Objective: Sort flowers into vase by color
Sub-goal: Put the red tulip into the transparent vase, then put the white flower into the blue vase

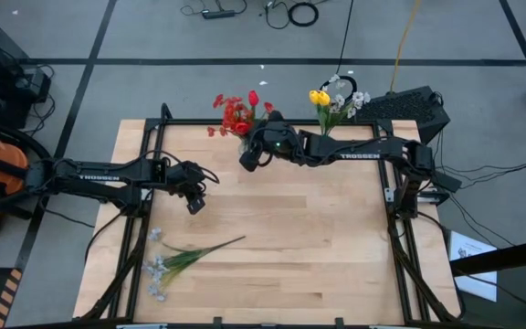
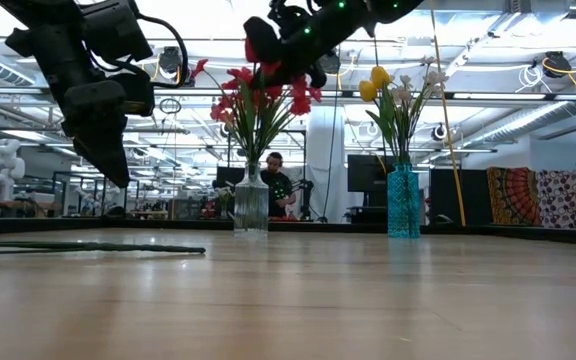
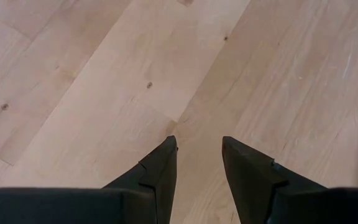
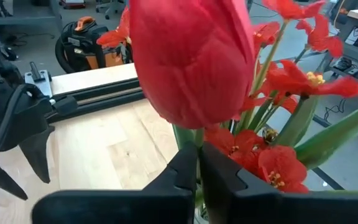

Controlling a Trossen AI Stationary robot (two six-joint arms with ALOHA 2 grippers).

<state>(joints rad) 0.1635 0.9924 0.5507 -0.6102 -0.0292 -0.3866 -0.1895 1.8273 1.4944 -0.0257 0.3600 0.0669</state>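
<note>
Flowers: we see red ones (image 1: 237, 113) in the far clear vase (image 2: 251, 203); the right end effector (image 4: 197, 165) grips a red tulip (image 4: 191, 59) above it. The white sprays (image 1: 167, 263) wait on the desk (image 1: 318, 256); the left end effector (image 3: 197, 165) hangs open, empty.

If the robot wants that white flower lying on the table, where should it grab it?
Probably on the bare green stem, coming straight down. The white spray lies flat, blossoms bunched at one end, the stem stretching clear toward the table's middle. The open left gripper hovers nearest.

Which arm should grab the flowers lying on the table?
Left. Its open gripper hangs empty near the white flowers, while the right gripper is shut on a red tulip at the clear vase.
</note>
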